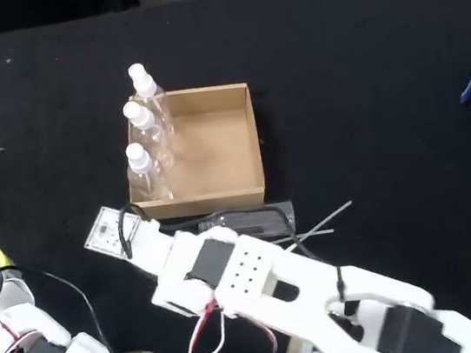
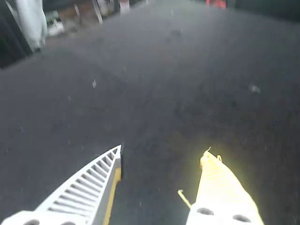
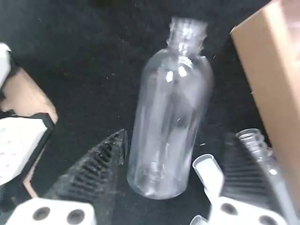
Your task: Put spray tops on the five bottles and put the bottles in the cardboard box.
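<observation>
The right gripper [image 3: 176, 140], jaws spread, straddles the base of the clear uncapped plastic bottle [image 3: 171, 108], whose neck points straight away from it beside the brown cardboard box [image 3: 272, 70].

Left tool [image 2: 164, 153], jaws apart, low at the near left; right tool [image 3: 177, 140], jaws wide, farther forward, mid-scene.

One cardboard box [image 1: 215, 153] holds three bottles with spray tops [image 1: 148, 175], standing along one wall. Two bottles without tops [image 3: 168, 126] lie just outside the box.
</observation>
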Controlling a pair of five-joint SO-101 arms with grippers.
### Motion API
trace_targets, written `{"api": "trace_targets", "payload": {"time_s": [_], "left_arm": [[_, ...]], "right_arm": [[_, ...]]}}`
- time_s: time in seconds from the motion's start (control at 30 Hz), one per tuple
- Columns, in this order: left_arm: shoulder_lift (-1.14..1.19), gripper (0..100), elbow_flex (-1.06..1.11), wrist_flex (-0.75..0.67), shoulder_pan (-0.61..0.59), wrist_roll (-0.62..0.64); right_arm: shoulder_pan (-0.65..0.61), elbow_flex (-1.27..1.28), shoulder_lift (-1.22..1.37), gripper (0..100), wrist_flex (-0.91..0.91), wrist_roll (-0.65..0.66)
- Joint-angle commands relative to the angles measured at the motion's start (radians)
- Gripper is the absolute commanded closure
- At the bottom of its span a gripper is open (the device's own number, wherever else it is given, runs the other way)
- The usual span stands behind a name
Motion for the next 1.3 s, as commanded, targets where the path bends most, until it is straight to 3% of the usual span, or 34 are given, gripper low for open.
{"api": "trace_targets", "payload": {"time_s": [0.0,0.13,0.27,0.43,0.6,0.7,0.97,1.27], "left_arm": [[-0.012,86,-0.058,0.109,0.051,-0.008],[-0.012,86,-0.12,0.213,0.116,-0.008],[-0.012,86,-0.151,0.269,0.137,-0.009],[-0.012,86,-0.147,0.279,0.142,-0.009],[-0.003,86,-0.153,0.307,0.243,-0.086],[-0.002,86,-0.163,0.381,0.334,-0.14],[-0.002,86,-0.251,0.471,0.421,-0.155],[0.083,83,-0.331,0.512,0.527,-0.155]], "right_arm": [[-0.025,-0.051,-0.108,61.9,0.018,-0.005],[-0.021,-0.028,-0.168,61.3,0.035,0.003],[0.057,-0.028,-0.277,61.9,0.186,0.071],[0.339,-0.024,-0.438,74.7,0.321,0.253],[0.684,-0.021,-0.565,81.8,0.331,0.267],[0.81,-0.002,-0.604,81.8,0.321,0.264],[0.853,0.288,-0.625,82.1,0.021,0.216],[0.902,0.401,-0.625,82.1,-0.143,0.141]]}}
